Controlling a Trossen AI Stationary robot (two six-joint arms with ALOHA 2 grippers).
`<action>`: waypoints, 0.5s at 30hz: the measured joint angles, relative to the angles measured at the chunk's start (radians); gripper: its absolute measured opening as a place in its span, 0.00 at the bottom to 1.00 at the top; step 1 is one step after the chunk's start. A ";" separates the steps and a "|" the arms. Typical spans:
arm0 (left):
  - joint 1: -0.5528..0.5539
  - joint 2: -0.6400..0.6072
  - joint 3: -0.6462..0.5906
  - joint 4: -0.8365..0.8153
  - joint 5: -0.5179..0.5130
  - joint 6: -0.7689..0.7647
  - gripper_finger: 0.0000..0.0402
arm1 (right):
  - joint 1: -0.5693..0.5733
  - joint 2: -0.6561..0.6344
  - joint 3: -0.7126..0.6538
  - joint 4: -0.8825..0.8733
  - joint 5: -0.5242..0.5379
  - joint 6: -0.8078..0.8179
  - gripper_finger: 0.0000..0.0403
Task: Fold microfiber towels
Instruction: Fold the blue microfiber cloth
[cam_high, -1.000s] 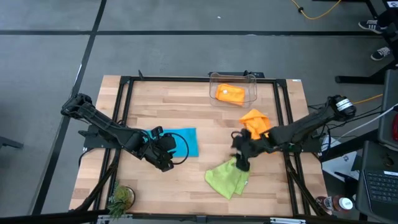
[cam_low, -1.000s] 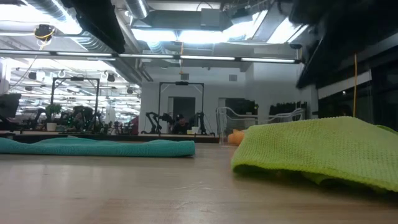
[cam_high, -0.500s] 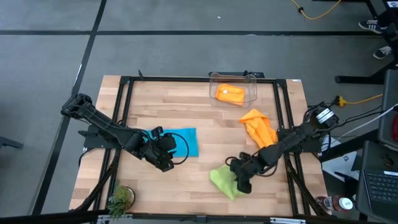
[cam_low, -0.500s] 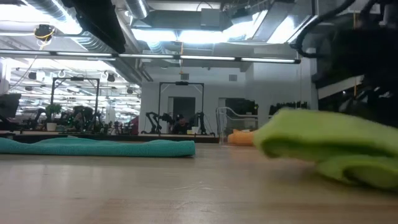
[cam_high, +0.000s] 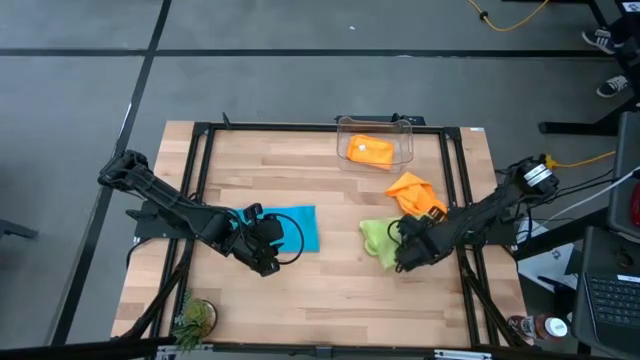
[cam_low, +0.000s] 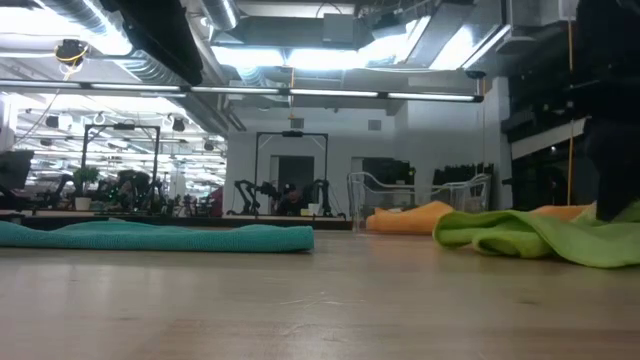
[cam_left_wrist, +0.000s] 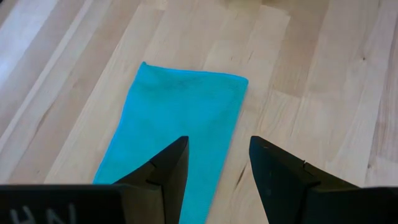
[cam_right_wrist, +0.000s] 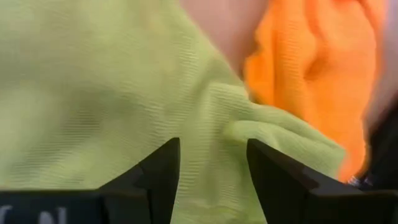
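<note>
A lime green towel (cam_high: 378, 241) lies bunched on the table right of centre, close to a crumpled orange towel (cam_high: 413, 195). My right gripper (cam_high: 405, 254) stands at the green towel's right side, part open above it; the right wrist view fills with green cloth (cam_right_wrist: 93, 81) and orange cloth (cam_right_wrist: 311, 56). A teal-blue towel (cam_high: 296, 226) lies flat and folded at left of centre. My left gripper (cam_left_wrist: 217, 155) hovers open over its near end (cam_left_wrist: 180, 112), touching nothing. A second orange towel (cam_high: 368, 150) lies in the clear bin. My right gripper has the lime green towel's cloth (cam_right_wrist: 214, 134) below its two fingers, at the bunch's right side (cam_high: 397, 250). The fingers come slanting down from the table's right. The towel lies slack on the table (cam_low: 530, 236).
The clear plastic bin (cam_high: 403, 140) stands at the far edge, middle right. A small green plant (cam_high: 195, 318) sits at the near left corner. Black frame rails (cam_high: 196, 190) run along the table's sides. Bare wood lies between the teal and green towels.
My right gripper dipped toward the near edge, then swung toward the far edge and tipped steeply downward, taking the green towel along. The towel, earlier spread near the front edge, has come up beside the orange towel and lies bunched smaller.
</note>
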 joint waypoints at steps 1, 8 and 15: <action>0.000 0.000 0.000 0.000 0.000 0.000 0.41 | -0.001 -0.017 0.000 -0.003 0.000 0.010 0.47; 0.000 0.000 0.000 0.000 0.000 0.000 0.41 | 0.012 -0.093 0.064 0.041 0.158 -0.007 0.47; 0.012 0.005 -0.025 0.105 0.009 -0.189 0.41 | -0.004 -0.087 0.091 0.340 0.258 -0.243 0.47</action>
